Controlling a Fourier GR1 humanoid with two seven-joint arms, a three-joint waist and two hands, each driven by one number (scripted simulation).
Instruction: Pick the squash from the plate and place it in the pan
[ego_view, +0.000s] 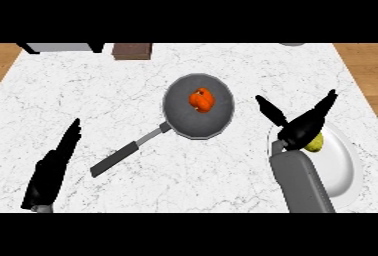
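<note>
- Near left corner of the counter (111, 100): we see the left hand (50, 172) resting, fingers straight and pointing away from us, holding nothing.
- By the near right edge, we've got the white plate (343, 170), with the yellow-green squash (317, 143) on its left part.
- Right over the squash, the right hand (299, 131) is spread wide, thumb and fingers splayed, nothing gripped; whether it touches the squash we cannot tell.
- Mid-counter sits the grey pan (181, 107), handle angled toward the near left corner, an orange vegetable (201, 100) inside.
- At the far edge, a brown block (133, 50).
</note>
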